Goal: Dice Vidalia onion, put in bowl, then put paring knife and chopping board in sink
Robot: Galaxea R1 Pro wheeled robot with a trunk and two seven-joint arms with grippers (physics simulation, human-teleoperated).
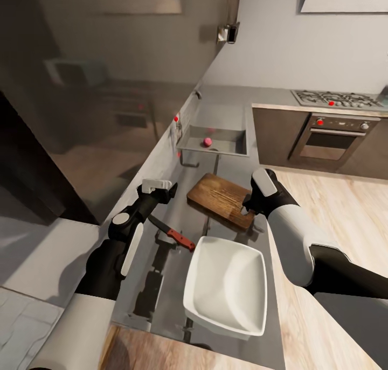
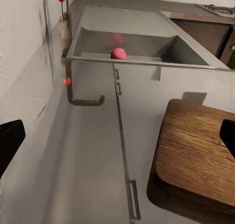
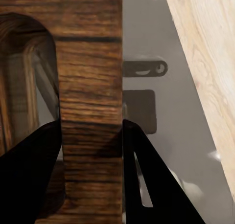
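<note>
The Vidalia onion (image 1: 207, 141), small, round and pinkish, lies in the steel sink (image 1: 237, 144); the left wrist view shows the onion (image 2: 118, 53) near the sink's front rim. The dark wooden chopping board (image 1: 221, 197) is held up above the countertop (image 1: 231, 165) in front of the sink. My right gripper (image 1: 247, 209) is shut on its slotted end; its black fingers (image 3: 142, 175) straddle the board strip (image 3: 90, 62) beside the slot. My left gripper (image 1: 159, 190) hovers open left of the board (image 2: 196, 150). The paring knife (image 1: 173, 233) lies beside the white bowl (image 1: 226, 284).
A chrome faucet with a red knob (image 1: 177, 119) stands at the sink's left edge against the wall. A gas hob (image 1: 334, 98) and oven (image 1: 331, 138) sit at the back right. Wooden floor (image 1: 323, 208) runs along the counter's right edge.
</note>
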